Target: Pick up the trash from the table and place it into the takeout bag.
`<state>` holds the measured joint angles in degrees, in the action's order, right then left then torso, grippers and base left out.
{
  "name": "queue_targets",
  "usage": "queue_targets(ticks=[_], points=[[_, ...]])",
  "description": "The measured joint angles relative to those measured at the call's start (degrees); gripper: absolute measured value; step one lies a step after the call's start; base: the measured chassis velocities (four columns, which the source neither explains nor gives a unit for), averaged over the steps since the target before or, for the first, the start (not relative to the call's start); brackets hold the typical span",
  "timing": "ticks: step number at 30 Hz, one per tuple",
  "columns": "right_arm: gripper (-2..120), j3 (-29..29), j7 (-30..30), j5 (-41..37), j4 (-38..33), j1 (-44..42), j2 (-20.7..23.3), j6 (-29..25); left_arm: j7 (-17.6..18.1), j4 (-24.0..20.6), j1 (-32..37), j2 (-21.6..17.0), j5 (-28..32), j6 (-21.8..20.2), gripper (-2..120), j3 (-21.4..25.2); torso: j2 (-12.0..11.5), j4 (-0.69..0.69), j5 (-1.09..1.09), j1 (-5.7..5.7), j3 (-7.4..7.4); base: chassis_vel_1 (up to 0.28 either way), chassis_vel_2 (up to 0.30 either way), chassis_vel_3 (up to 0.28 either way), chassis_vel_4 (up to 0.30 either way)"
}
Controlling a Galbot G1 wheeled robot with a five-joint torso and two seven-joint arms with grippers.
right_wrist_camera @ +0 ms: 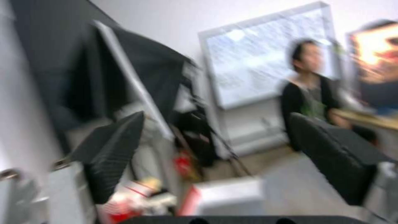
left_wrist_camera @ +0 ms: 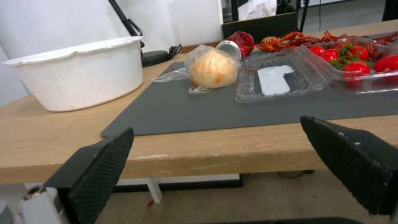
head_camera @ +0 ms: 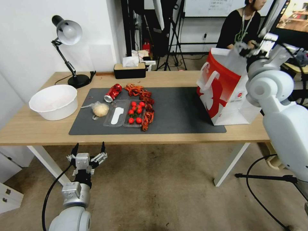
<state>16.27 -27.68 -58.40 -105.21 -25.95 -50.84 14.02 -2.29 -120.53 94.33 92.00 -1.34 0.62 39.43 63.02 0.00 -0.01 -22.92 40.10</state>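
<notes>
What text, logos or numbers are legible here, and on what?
No text can be read.
Takeout bag: small round red logo and a line of print on its white side, too small to read.
Red can: markings too small to read.
Whiteboard behind: writing too blurred to read.

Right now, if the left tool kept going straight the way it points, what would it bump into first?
Probably the front edge of the table, which fills the gap between the open left tool's fingers. Depth is uncertain; slightly higher, it would meet the wrapped lump.
</notes>
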Motion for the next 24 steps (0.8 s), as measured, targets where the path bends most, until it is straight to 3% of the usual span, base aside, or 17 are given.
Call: queue_targets(ticks=[1, 4, 6, 8, 12, 16, 24], points=[[93, 0.0, 0.0, 0.0, 0.0, 0.0, 0.0, 0.0, 0.0, 0.0, 0.0, 0.0, 0.0, 0.0, 100, 0.0, 0.0, 0.0, 0.0, 0.0, 0.0, 0.0, 0.0, 0.0, 0.0], [99, 0.7, 10.8, -1.8, -3.3, -3.1, 2.1, -5.6, 0.0, -0.1, 0.1, 0.0, 0.0, 0.0, 100, 0.0, 0.0, 0.0, 0.0, 0.0, 0.0, 0.0, 0.0, 0.0, 0.0], [99, 0.8, 12.6, -1.8, -3.8, -3.7, 2.4, -6.5, 0.0, -0.1, 0.1, 0.0, 0.0, 0.0, 100, 0.0, 0.0, 0.0, 0.0, 0.0, 0.0, 0.0, 0.0, 0.0, 0.0], [100, 2.0, 21.1, -0.7, -7.3, -8.8, 4.2, -9.6, 0.0, -0.2, 0.2, 0.0, 0.0, 0.0, 100, 0.1, 0.0, 0.0, 0.0, 0.0, 0.0, 0.0, 0.0, 0.0, 0.0], [100, 4.0, 26.0, 2.6, -13.1, -17.1, 6.2, -10.3, 0.0, -0.3, 0.2, -0.1, 0.0, 0.0, 100, 0.1, 0.0, -0.02, -0.01, 0.0, 0.0, 0.0, 0.0, 0.0, 0.0], [100, 4.4, 26.3, 5.6, -16.5, -22.2, 6.8, -10.8, 0.0, -0.4, 0.2, -0.2, 0.0, 0.1, 100, 0.1, 0.0, -0.02, 0.02, 0.01, 0.0, 0.0, 0.0, 0.0, 0.0], [100, 6.2, 22.6, 19.9, -22.7, -39.3, 4.6, -12.6, 0.0, -0.5, 0.3, -0.4, 0.3, 0.1, 100, 0.3, 0.0, 0.0, 0.0, 0.01, 0.0, 0.0, 0.0, 0.0, 0.0]])
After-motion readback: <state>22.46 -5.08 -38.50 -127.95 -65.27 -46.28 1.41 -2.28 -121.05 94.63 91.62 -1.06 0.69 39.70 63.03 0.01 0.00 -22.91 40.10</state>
